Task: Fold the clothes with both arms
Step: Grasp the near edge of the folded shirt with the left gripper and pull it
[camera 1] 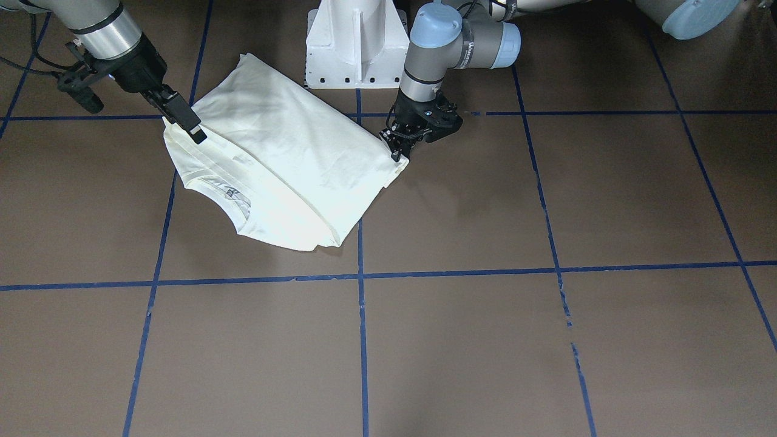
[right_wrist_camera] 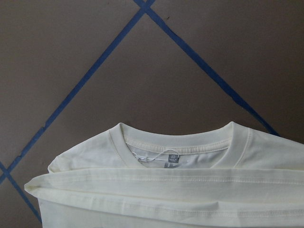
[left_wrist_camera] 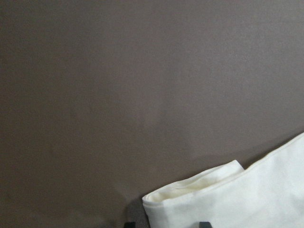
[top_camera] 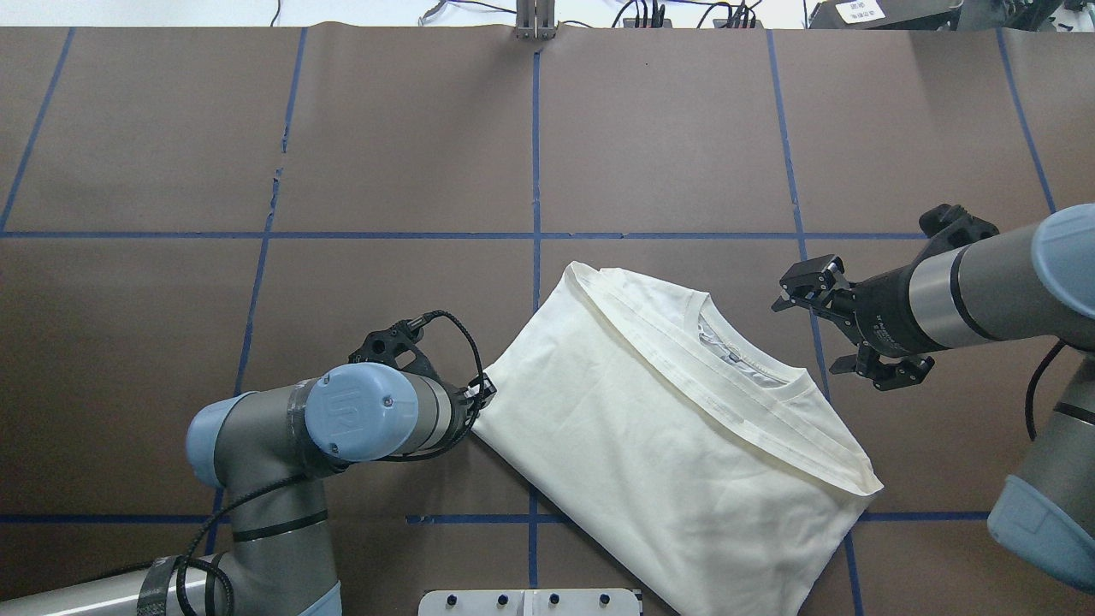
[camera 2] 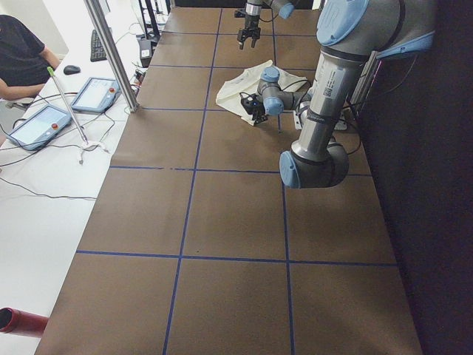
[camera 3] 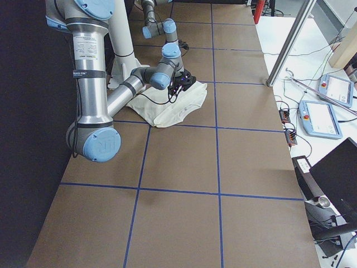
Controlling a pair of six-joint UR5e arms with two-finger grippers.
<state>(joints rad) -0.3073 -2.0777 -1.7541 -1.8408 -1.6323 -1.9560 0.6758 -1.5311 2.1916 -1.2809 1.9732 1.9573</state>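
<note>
The left arm [top_camera: 257, 428] crooks low over the table [top_camera: 667, 128], and the left gripper [camera 1: 397, 153] stands slightly parted astride a corner of the folded cream T-shirt [top_camera: 650, 428]. The outstretched right gripper [top_camera: 808, 335] (spread wide, empty) hovers near the collar [right_wrist_camera: 175, 142].

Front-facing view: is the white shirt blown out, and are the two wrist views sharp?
Front-facing view: the shirt glares near its lower folds, creases washed out there, with a soft shadow on the table. Right wrist view: sharp, the stitching on the collar and the neck label show clearly. Left wrist view: slightly soft, the shirt corner distinct.
</note>
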